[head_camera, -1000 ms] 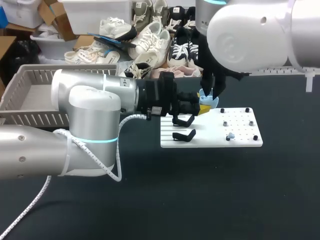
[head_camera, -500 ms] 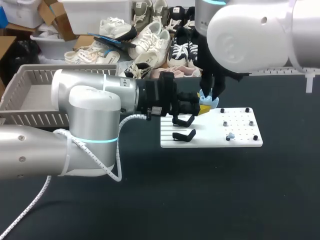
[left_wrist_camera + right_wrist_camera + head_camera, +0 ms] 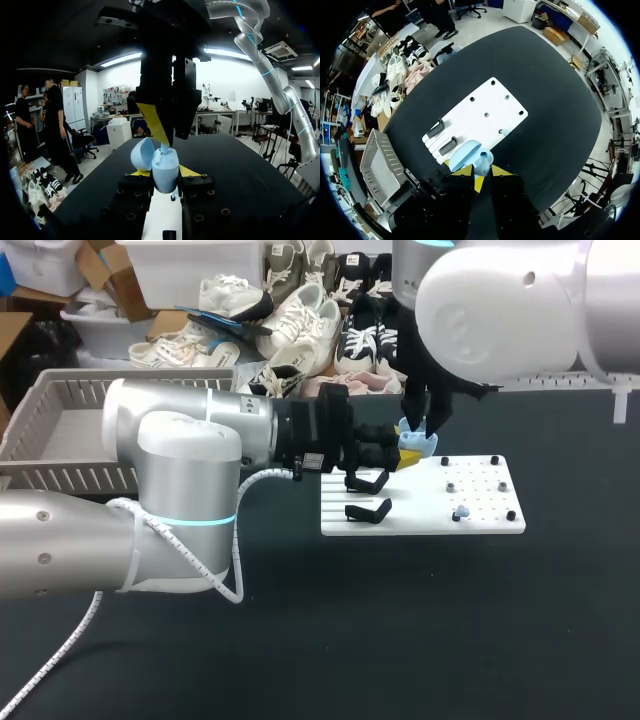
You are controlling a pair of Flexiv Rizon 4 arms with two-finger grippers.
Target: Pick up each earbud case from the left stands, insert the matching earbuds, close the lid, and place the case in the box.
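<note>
**Head view:** The earbud case [image 3: 418,445], lid open, is clamped in the left gripper [image 3: 410,455] over the white board's [image 3: 480,525] far edge. The right gripper [image 3: 425,430] is set upon it. Two stands [image 3: 366,481] hold no case. One earbud [image 3: 462,512] lies on the board.

**Left wrist view:** A pale stub [image 3: 164,148] at the case's mouth is judged an earbud being seated. The right gripper's hold on it cannot be told.

**Right wrist view:** The box [image 3: 377,165] sits left of the board. Lid closing and boxing are judged outstanding.

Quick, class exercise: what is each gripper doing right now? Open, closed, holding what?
Left gripper: jaws closed on the open earbud case.
Right gripper: jaws closed on an earbud, at the case's mouth.
</note>
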